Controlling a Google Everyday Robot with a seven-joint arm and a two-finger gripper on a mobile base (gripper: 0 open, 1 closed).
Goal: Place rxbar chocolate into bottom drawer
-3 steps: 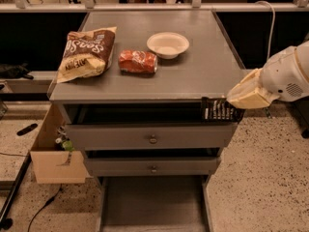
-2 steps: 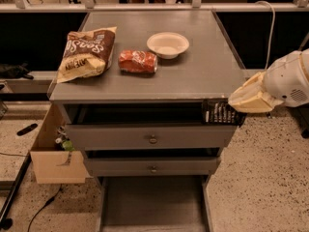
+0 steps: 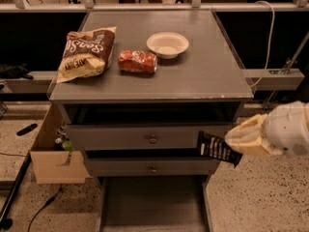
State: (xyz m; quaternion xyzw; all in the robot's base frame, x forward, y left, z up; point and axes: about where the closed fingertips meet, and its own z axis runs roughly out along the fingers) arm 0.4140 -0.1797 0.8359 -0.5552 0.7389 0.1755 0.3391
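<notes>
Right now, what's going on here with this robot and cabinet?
The robot's claw grips the rxbar chocolate at the cabinet's right front, level with the upper drawers. The bottom drawer stands open below; the bar is not yet inside. A chip bag, a red can and a white bowl sit on top.

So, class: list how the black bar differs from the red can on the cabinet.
The rxbar chocolate is black and flat; the red can is orange-red and cylindrical. The bar is held by the gripper at the right front of the cabinet; the can lies on its top. Only the bar is wrapped.
</notes>
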